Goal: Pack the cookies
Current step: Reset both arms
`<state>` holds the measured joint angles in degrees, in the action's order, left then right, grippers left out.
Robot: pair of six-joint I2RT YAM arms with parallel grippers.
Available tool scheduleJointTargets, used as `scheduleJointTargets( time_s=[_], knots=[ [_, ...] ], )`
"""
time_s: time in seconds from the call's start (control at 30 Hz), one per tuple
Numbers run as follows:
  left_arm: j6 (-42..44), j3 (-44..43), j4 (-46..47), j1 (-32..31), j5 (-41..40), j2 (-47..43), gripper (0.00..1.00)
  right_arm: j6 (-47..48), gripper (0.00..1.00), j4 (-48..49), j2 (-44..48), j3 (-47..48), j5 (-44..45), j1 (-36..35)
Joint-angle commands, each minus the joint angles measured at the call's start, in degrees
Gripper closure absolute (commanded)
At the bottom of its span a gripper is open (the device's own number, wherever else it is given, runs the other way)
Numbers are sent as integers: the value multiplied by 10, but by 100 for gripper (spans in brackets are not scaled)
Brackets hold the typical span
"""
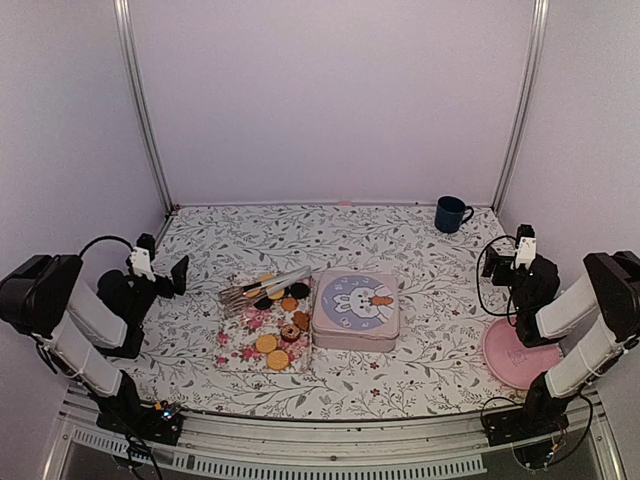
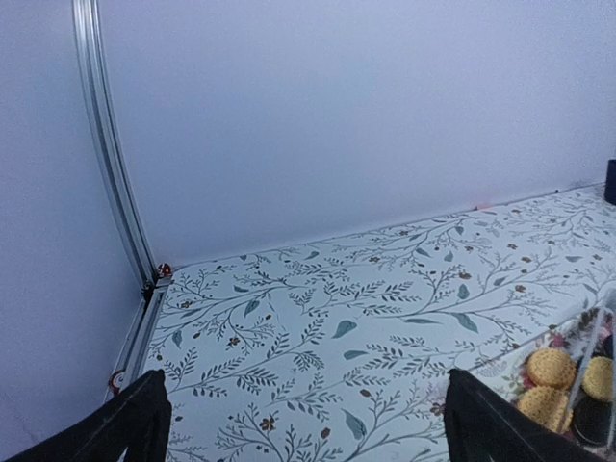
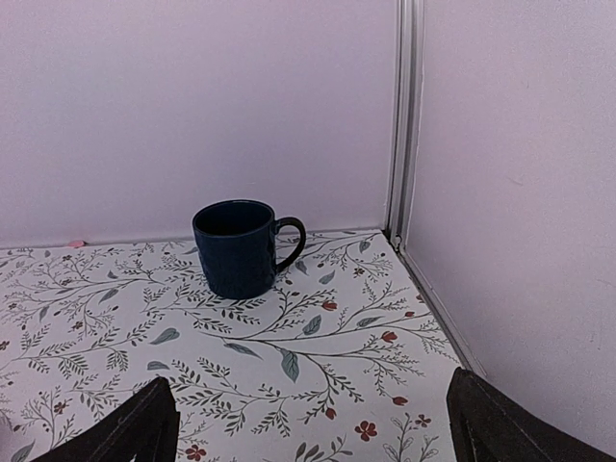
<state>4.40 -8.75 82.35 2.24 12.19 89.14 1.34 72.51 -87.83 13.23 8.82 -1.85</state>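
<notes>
Pink plate [image 1: 512, 365] sits nearest, at the right front edge of the leaf-patterned table [image 1: 430, 270]. Left of centre we note the cookies [image 1: 278, 359], scattered on a floral cloth [image 1: 240, 350]: golden-orange ones and several dark ones. Just beside the cloth's right edge is a closed tin [image 1: 355, 310] with a rabbit on its lid. Metal utensils [image 1: 265, 285] lie across the cloth's far end. The left gripper [image 1: 178, 275] hovers left of the cloth, fingers spread wide, nothing between them. The right gripper [image 1: 490, 264] hangs beyond the plate, likewise spread wide and empty. Farthest back, a dark blue mug [image 1: 452, 213] stands upright near the right rear corner.
</notes>
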Motion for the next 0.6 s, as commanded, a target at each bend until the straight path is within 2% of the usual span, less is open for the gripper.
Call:
scheduleJointTargets(
  time_s=[0.0,0.2,0.57],
  knots=[
    [12,52,127,-4,35,3,1,-2,1,17,-1,5,-5,2],
    [23,84,204,-5,51,23,1,-1,1,18,-1,5,-5,1],
    [21,92,220,-6,44,26,1,-2,1,20,-2,4,-5,2]
  ],
)
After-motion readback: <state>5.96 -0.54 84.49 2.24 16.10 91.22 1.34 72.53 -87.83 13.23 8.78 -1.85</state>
